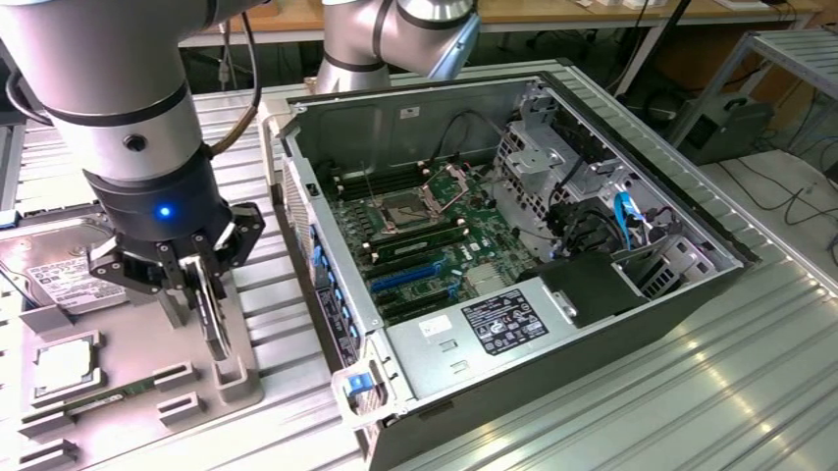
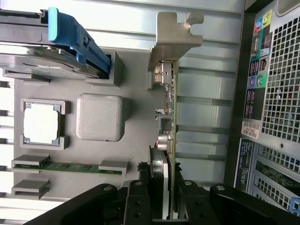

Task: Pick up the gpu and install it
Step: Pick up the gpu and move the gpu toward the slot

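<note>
The fingers [image 2: 139, 201] are pinching the gpu [image 2: 169, 117] between them, edge-on; it is looking light, stiff and fragile.

- tray [image 1: 137, 348] at exterior view's left of computer case [image 1: 392, 123]
- gpu [image 1: 218, 324] on edge along tray's case-side, clamped in gripper [image 1: 196, 294]
- hard drive [image 1: 59, 273], cpu [image 1: 63, 365], memory stick [image 1: 112, 397] on tray, farther from case

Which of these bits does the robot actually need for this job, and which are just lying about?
In the job: the gpu, gripped on edge by the gripper; the open computer case.
Lying about: the hard drive, the processor chip and the memory stick, on the grey tray.
</note>
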Controlling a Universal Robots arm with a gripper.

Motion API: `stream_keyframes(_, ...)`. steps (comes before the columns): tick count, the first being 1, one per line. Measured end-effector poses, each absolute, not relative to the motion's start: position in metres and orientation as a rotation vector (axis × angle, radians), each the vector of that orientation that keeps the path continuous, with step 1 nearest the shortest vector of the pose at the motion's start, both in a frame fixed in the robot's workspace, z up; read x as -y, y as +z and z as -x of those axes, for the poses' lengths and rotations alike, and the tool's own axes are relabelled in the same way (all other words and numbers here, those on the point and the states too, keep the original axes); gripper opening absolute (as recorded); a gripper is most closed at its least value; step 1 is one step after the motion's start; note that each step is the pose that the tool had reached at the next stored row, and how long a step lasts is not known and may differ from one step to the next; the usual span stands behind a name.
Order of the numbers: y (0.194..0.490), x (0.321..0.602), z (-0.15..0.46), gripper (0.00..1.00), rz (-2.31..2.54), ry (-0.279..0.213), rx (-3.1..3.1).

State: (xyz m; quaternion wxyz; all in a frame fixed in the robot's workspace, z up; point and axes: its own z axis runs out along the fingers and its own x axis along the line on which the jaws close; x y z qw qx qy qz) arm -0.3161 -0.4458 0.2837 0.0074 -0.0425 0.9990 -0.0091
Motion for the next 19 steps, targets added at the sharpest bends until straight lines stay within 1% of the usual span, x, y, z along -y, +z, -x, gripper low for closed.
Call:
stream_keyframes(7,0.290,0.446,0.316,0.29,0.133,-0.028,-3.124)
stream_keyframes(12,0.301,0.446,0.316,0.29,0.133,-0.028,-3.124)
stream_keyframes(18,0.328,0.446,0.316,0.29,0.133,-0.029,-3.124)
stream_keyframes(19,0.342,0.446,0.316,0.29,0.133,-0.028,-3.124)
